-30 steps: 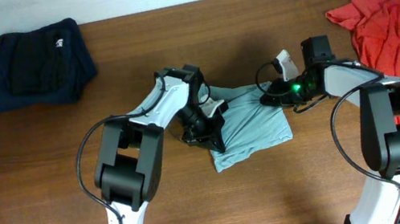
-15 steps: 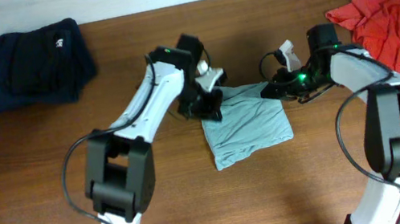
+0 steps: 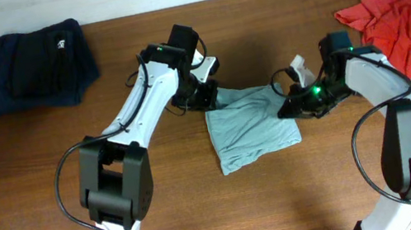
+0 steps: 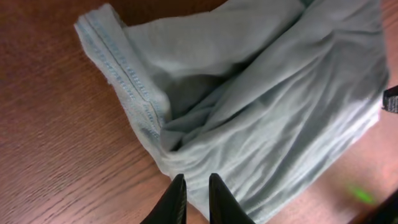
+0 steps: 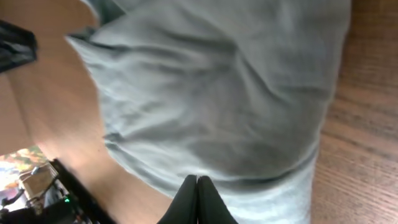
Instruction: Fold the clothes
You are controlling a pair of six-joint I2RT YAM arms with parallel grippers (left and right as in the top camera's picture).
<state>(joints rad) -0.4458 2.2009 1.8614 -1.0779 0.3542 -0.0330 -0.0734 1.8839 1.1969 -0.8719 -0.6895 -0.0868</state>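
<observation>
Where the pale blue-grey T-shirt [image 3: 251, 128] lies crumpled near the centre of the table [image 3: 206, 215], I have one arm at each of its upper corners. My left gripper [image 4: 194, 180] sits at the shirt's 10 o'clock corner, just above the stitched hem. Its jaws stand only a narrow slit apart, and nothing shows between them. In the left wrist view, the hem runs from 10 o'clock down toward the fingertips, with loose folds spreading toward 2 o'clock. My right gripper [image 5: 197, 180] sits at the shirt's 2 o'clock corner with its jaws pressed fully together. The tips hover a little above the cloth. No fold shows between them. The shirt is bunched and uneven, wider at 12 o'clock and tapering toward its 7 o'clock corner. A coral-red T-shirt [image 3: 408, 23] with a white chest print lies spread at the table's 3 o'clock edge, well apart from the grey one. A dark navy garment [image 3: 34, 67] lies folded at the table's 10 o'clock corner.
</observation>
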